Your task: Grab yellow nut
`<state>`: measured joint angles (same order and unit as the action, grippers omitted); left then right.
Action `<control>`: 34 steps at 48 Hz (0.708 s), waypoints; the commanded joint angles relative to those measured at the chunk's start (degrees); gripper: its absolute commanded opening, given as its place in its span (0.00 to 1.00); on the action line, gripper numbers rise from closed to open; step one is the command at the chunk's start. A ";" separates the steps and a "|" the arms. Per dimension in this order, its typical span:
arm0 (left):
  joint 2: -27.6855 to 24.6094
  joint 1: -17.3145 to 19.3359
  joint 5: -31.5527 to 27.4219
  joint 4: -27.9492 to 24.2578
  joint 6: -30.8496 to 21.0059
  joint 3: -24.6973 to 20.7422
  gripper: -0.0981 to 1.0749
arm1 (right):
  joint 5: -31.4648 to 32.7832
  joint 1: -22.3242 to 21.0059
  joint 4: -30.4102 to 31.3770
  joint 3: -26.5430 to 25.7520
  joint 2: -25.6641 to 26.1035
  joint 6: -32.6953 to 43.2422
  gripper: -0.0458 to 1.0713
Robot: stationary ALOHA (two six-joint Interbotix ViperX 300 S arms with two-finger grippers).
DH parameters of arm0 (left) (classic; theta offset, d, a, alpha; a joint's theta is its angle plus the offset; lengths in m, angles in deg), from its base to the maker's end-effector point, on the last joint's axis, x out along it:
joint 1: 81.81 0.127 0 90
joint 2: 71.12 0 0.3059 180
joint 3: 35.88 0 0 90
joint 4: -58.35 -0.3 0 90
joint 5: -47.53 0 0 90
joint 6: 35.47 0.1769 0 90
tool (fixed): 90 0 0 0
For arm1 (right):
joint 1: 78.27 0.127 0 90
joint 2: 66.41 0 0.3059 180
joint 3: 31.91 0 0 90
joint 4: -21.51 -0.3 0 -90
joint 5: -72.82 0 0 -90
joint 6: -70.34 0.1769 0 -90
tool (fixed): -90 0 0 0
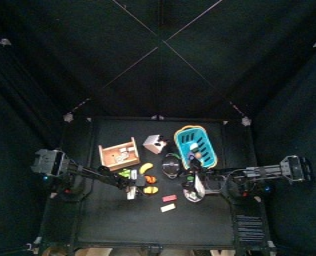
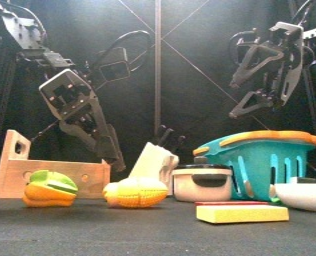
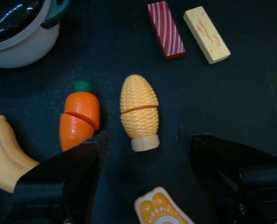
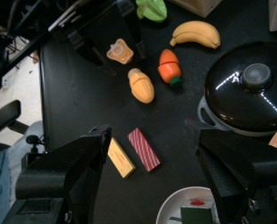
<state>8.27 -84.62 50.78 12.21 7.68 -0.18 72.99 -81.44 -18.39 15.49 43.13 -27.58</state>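
I see nothing that I can tell as a yellow nut. The yellow things are a corn cob (image 3: 140, 111), a banana (image 3: 5, 164), a yellow block (image 3: 208, 34) and a small toast-like piece (image 3: 163, 207). My left gripper (image 3: 147, 184) is open above the table, with the corn and an orange carrot (image 3: 79, 119) just ahead of its jaws. My right gripper (image 4: 165, 179) is open and empty, high over the white plate. Its view also shows the corn (image 4: 141, 86), the carrot (image 4: 168, 65), the banana (image 4: 196, 33) and the yellow block (image 4: 118, 158).
A red block (image 3: 166, 29) lies beside the yellow block. A wooden crate (image 2: 41, 172) stands at the left and a teal basket (image 2: 258, 160) at the right. A white plate (image 4: 197, 207) lies by the pot (image 2: 201, 183). A pale box (image 2: 150, 160) leans behind the corn (image 2: 134, 193).
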 commanded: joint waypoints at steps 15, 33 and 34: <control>7.82 2.37 7.65 -1.76 0.88 2.81 0.90 | 10.63 -18.63 -7.29 -6.68 7.29 0.00 0.91; 11.34 7.47 21.09 1.23 2.55 8.09 0.90 | 28.04 -34.98 -5.45 -11.87 3.25 0.18 0.91; 11.43 7.73 21.71 1.41 2.72 8.17 0.90 | 28.65 -35.51 -5.19 -12.04 3.16 0.18 0.91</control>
<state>18.82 -77.94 69.50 12.82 9.88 8.17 98.66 -114.22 -24.20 5.47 46.38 -27.31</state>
